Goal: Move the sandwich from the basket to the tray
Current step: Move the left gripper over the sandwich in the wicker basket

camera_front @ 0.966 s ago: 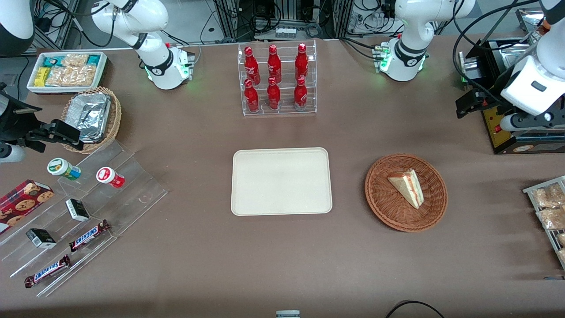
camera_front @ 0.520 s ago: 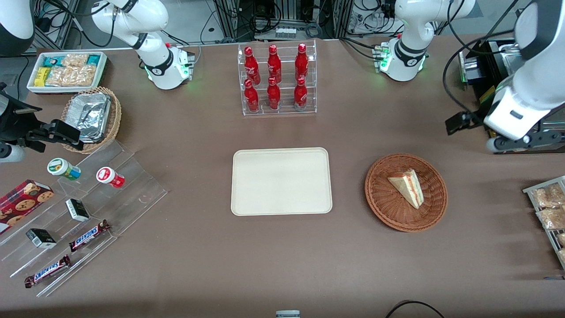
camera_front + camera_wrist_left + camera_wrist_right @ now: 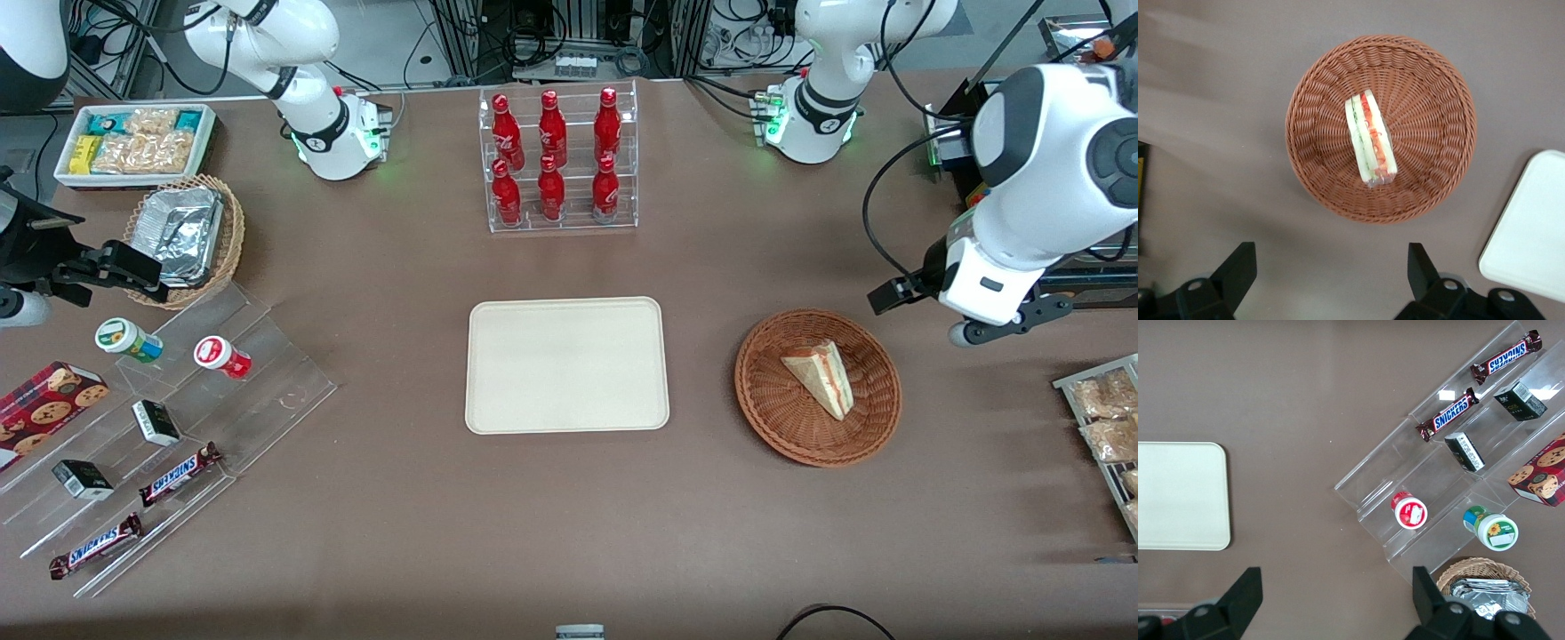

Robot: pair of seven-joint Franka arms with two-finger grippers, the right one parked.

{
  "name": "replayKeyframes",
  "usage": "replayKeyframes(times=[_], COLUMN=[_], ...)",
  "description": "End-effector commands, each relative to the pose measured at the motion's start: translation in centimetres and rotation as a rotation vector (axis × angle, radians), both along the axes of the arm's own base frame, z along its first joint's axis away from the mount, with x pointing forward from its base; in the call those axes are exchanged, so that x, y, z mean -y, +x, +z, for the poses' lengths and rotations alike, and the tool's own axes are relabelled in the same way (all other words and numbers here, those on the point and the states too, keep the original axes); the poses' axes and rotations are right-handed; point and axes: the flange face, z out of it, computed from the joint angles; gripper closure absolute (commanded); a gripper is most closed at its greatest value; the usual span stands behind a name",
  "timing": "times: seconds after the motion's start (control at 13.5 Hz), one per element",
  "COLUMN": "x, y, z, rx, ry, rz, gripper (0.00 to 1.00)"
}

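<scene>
The sandwich (image 3: 822, 378), a pale bread wedge with red and green filling, lies in the round reddish-brown wicker basket (image 3: 756, 391). The cream-white tray (image 3: 566, 364) sits bare at mid-table, beside the basket toward the parked arm's end. My left gripper (image 3: 1005, 322) hangs above the table just outside the basket's rim, toward the working arm's end and slightly farther from the front camera. In the left wrist view the gripper (image 3: 1328, 267) is open over bare tabletop, with the basket (image 3: 1431, 100), the sandwich (image 3: 1370, 140) and a corner of the tray (image 3: 1531, 233) ahead of it.
A clear rack of red bottles (image 3: 558, 160) stands farther back than the tray. Bagged pastries (image 3: 1102, 418) and a black machine (image 3: 1022, 267) sit at the working arm's end. A stepped acrylic snack display (image 3: 169, 418), a foil-tray basket (image 3: 182, 236) and a white bin (image 3: 133, 142) occupy the parked arm's end.
The left arm has swung in from the table's end toward the basket and come lower. Sandwich, basket and tray have not moved.
</scene>
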Motion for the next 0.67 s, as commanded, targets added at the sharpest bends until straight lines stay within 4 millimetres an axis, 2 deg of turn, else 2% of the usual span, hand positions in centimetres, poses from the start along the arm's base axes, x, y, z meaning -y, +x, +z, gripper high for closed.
replayKeyframes(times=[0.0,0.37,0.59], x=[0.6,1.4,1.7], y=[-0.5,0.4,0.1], z=[-2.2,-5.9,-7.8], rx=[0.032,0.031,0.059], ry=[0.011,0.011,0.018], rz=[0.090,0.180,0.161], gripper=[0.00,0.00,0.00])
